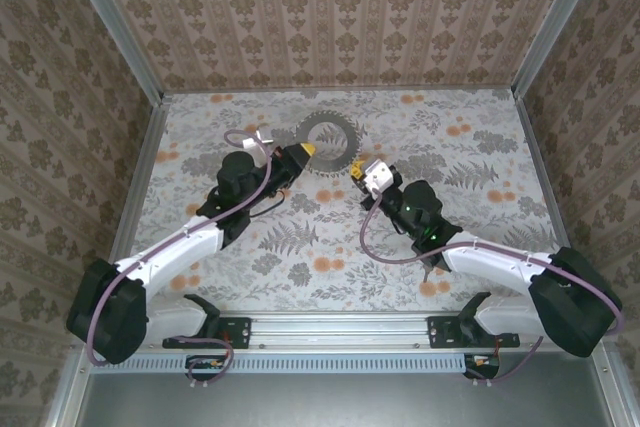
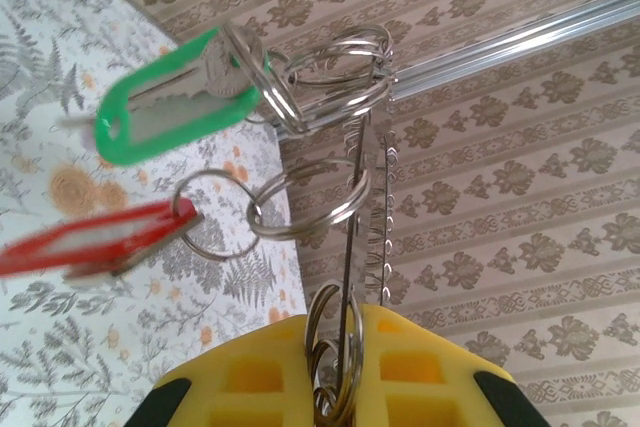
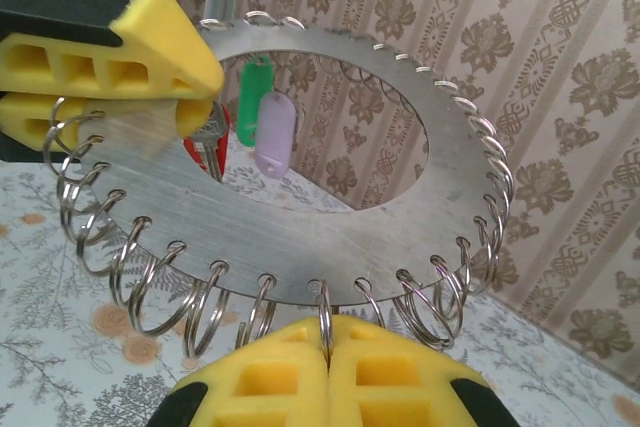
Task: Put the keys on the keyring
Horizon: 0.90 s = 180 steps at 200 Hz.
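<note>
right wrist: left end effector (image 3: 200,97), right end effector (image 3: 328,332) tight on keyring (image 3: 460,207) with keys (image 3: 254,102)

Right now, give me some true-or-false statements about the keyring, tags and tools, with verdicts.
Both the left tool and right tool clamp the keyring. True.
The keyring lies flat on the table. False: it is held up above the table.
A green tag hangs from a split ring. True.
The red tag rests on the table. False: it dangles in the air.
The keyring's centre is solid. False: it has a wide round hole.
</note>
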Each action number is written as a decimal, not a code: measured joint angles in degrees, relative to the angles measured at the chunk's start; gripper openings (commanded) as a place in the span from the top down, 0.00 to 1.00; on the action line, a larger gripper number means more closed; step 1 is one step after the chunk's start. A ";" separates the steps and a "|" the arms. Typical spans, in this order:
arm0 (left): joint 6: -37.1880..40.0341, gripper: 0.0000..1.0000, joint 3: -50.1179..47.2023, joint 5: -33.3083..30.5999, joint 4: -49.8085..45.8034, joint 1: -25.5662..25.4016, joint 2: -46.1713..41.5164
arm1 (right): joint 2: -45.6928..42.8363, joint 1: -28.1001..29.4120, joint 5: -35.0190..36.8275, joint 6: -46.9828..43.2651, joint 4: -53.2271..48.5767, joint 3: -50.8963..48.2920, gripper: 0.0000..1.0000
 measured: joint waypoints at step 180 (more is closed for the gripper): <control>12.48 1.00 3.39 1.92 5.22 -0.79 1.11 | -1.68 -0.13 3.67 3.78 -20.39 11.19 1.00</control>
